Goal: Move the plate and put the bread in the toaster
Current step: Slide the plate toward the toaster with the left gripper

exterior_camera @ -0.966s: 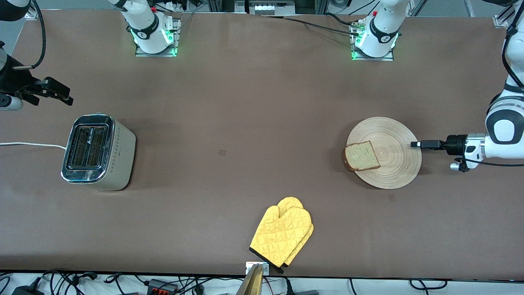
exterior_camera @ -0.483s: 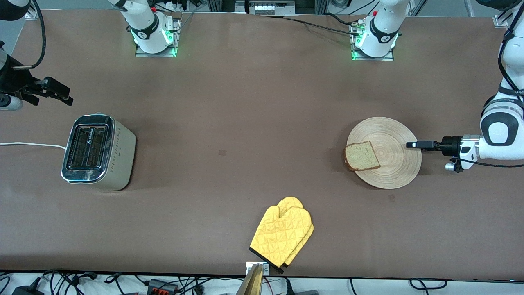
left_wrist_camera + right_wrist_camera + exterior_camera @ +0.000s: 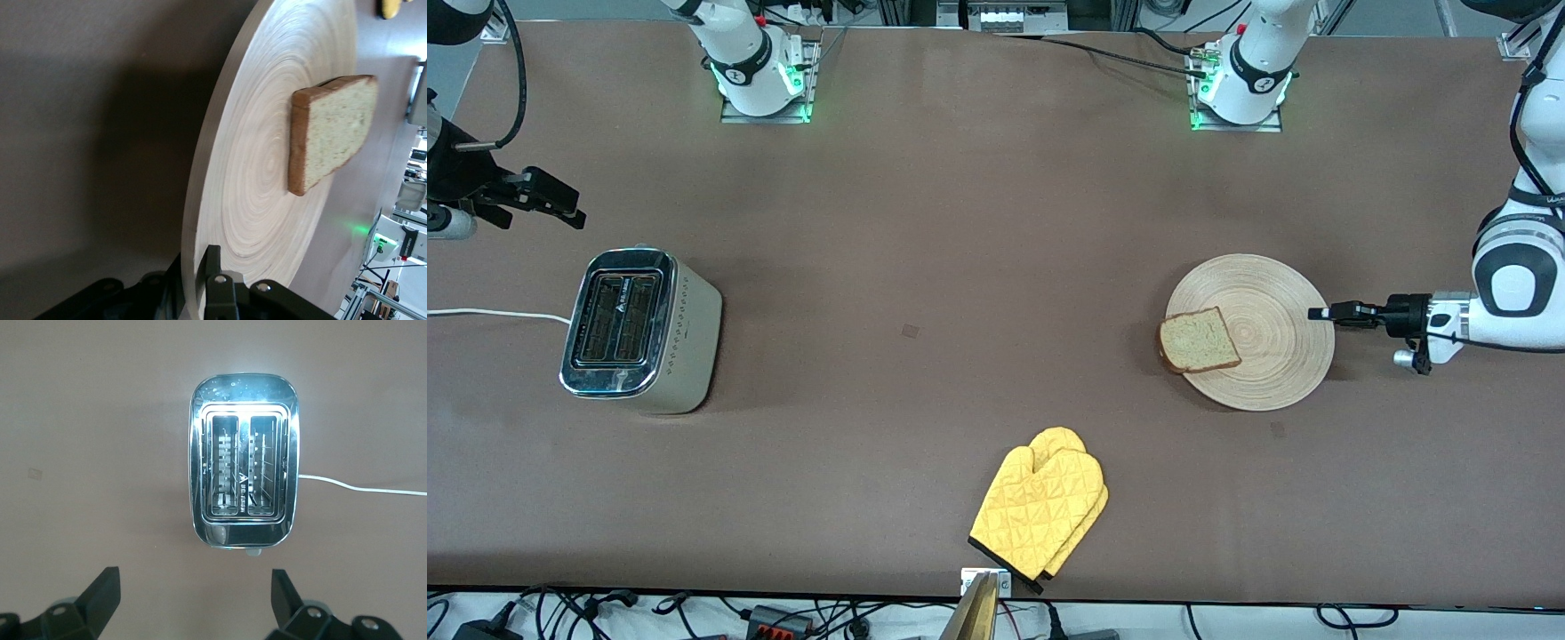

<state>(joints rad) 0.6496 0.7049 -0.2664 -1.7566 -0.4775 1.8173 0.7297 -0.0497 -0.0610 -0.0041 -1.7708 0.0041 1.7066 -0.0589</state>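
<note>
Surface: brown matte table (image 3: 960, 231), flat and uniform, with both arm bases along its edge farthest from the front camera.
Plate (image 3: 1249, 331): large round disc of pale wood with fine concentric rings and a thin rim; lies flat on the table toward the left arm's end.
Left claw (image 3: 1319, 313): low at the plate's rim on the side toward the left arm's end of the table; the left wrist view shows the black fingers (image 3: 215, 280) set one above and one below the rim, clamped on the plate.
Bread (image 3: 1199, 340): single square slice, light brown speckled crumb, darker crust; rests on the plate at the edge away from the left claw, one corner overhanging the rim. In the left wrist view the slice (image 3: 330, 130) lies flat on the ringed wood.
Toaster (image 3: 639, 329): boxy, shiny chrome top with two slots, cream sides with a row of dots; stands upright toward the right arm's end of the table, well apart from the plate. White cord (image 3: 494, 313) runs off the table edge.
Right claw (image 3: 538, 200): in the air over the table just beside the toaster; fingers (image 3: 100, 593) spread wide apart, holding nothing. This arm waits.
Oven mitt (image 3: 1040, 508): yellow, quilted fabric, dark cuff; lies flat near the table edge closest to the front camera, between the toaster and the plate.
</note>
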